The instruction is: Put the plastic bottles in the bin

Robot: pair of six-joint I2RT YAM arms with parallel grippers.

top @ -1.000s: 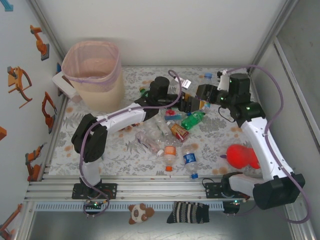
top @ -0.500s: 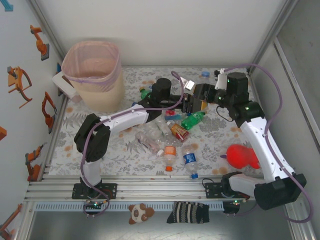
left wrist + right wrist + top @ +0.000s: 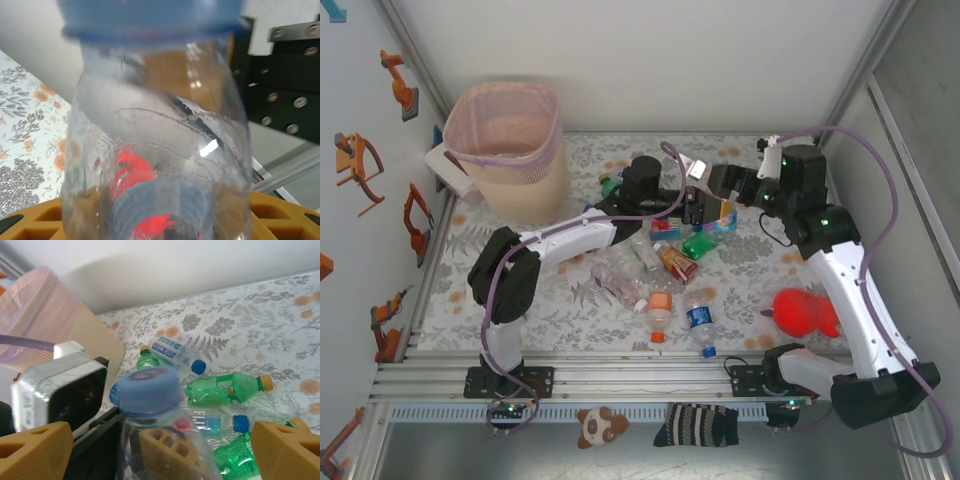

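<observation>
The right arm is shifted back a little from a moment ago. The right claw (image 3: 161, 450) is spread wide, with one finger on each side of the clear bottle (image 3: 150, 395). The bottle is pinched by the left claw (image 3: 160, 220). Its long side runs across that claw, with the blue cap at the top. More bottles (image 3: 227, 388) are scattered under the claws on the flowery counter (image 3: 520, 270). The pink bin (image 3: 525, 180) is set well apart from both claws, by white walls.

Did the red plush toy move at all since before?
No. The red plush toy stays put, just as far from the front rail as before.
</observation>
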